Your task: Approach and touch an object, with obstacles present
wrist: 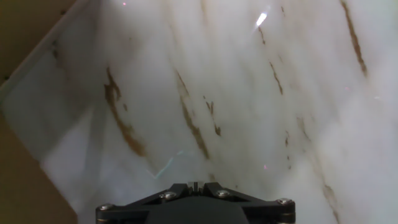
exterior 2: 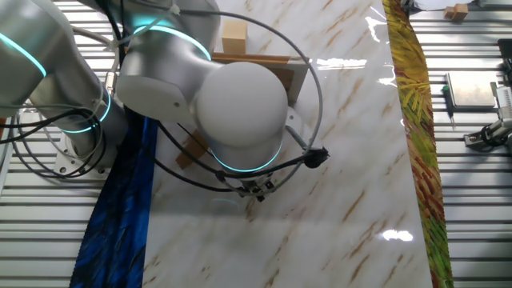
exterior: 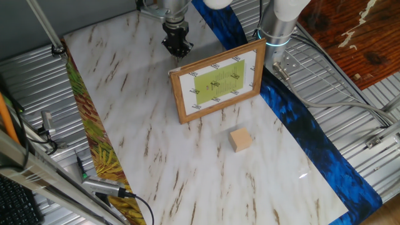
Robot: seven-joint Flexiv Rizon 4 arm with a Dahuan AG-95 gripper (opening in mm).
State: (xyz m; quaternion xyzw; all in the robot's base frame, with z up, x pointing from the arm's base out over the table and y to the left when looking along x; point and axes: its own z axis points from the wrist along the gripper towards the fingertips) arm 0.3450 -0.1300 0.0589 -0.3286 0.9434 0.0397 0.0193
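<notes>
The small tan wooden cube sits on the marble table, in front of the standing picture with a brown frame, white mat and yellow-green centre. My gripper hangs over the table's far side, behind the picture's left end and well away from the cube. Its fingers are closed together and hold nothing. In the other fixed view the cube shows beyond the picture's back, and the arm hides part of the picture; the gripper points down near the table. The hand view shows marble, the fingertips and a brown edge along the left side.
A blue cloth strip runs along the table's right edge and a yellow-green patterned strip along its left. The arm's base stands behind the picture. Cables and tools lie off the table at the left.
</notes>
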